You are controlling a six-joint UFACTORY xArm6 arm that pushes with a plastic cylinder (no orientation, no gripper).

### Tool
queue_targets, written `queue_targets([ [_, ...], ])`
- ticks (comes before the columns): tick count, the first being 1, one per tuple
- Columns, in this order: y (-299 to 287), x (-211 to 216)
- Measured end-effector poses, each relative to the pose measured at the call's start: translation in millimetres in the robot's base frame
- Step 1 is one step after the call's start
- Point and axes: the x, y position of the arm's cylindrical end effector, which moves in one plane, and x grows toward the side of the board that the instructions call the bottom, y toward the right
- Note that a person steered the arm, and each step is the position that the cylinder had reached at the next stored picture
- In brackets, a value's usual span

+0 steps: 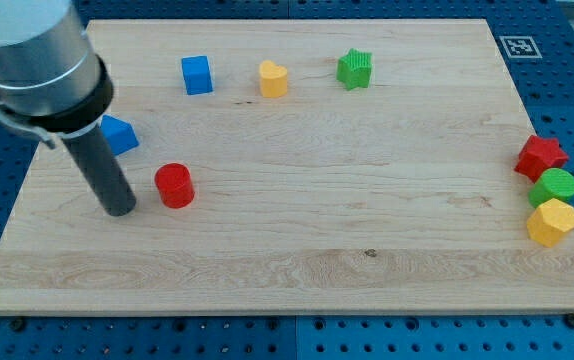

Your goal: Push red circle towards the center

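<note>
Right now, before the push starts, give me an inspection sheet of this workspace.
Surface: pale wooden board lying flat, no damage seen.
Job's things: red circle upright at the view's left, well short of the board's centre.
Clutter: blue cube, yellow block and green star along the view's top; a blue block partly behind the arm; red star, green circle and yellow hexagon bunched at the view's right edge.
Hand: none fitted; my tip rests just to the view's left of the red circle, a small gap between.
Cables: nothing seen.
Surroundings: blue perforated base; a printed marker tag at the view's top right.
</note>
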Motion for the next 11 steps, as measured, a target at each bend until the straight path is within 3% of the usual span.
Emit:
queue_targets([
  [3,91.8,-3.8],
  [8,57.6,-51.5],
  [11,114.6,-51.6],
])
